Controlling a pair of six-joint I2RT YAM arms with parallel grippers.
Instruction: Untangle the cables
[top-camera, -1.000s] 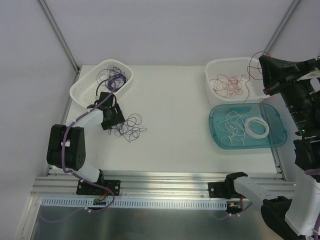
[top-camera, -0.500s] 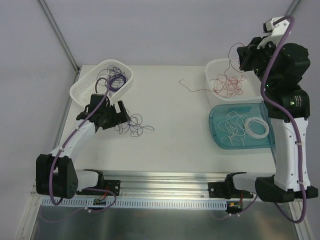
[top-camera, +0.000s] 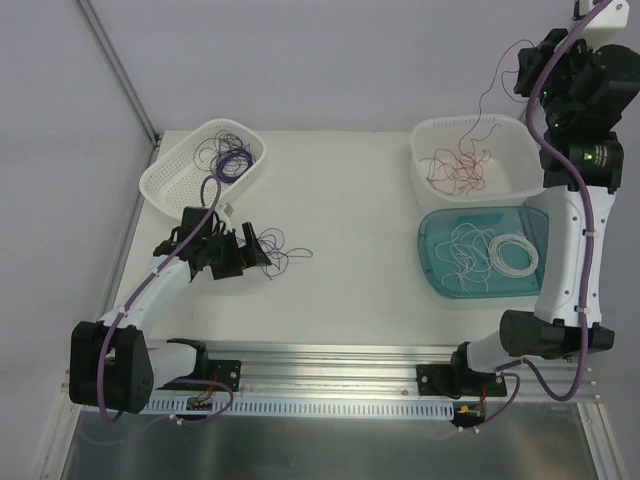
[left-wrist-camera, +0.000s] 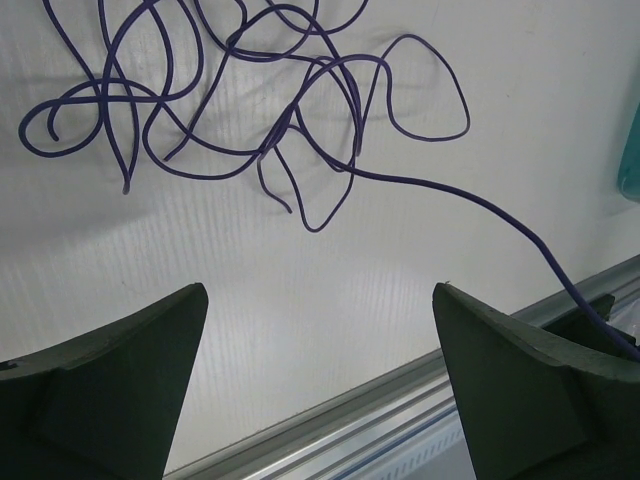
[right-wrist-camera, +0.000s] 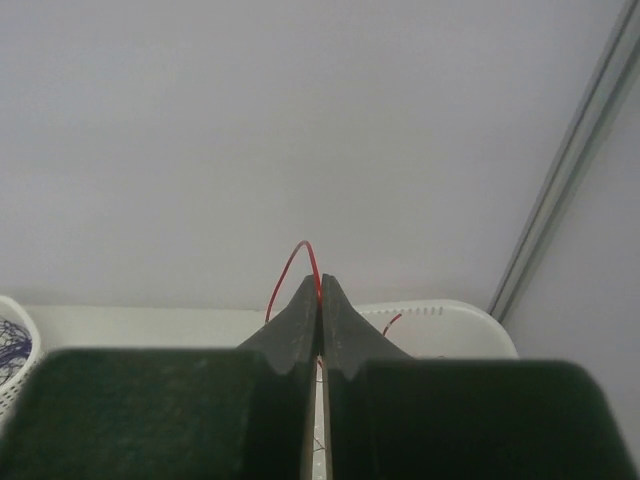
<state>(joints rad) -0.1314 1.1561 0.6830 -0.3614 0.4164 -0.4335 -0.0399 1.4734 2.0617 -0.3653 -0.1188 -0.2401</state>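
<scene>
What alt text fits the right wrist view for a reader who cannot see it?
The right gripper is shut on a thin red cable that loops up above its fingertips, against a plain pale wall. Behind it shows the rim of a white basket; at far left, the edge of another basket with purple cables.

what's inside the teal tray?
White cables only: a loose tangle plus a neat coil in the teal tray. The right arm covers the tray's right edge; nothing there can be checked.
</scene>
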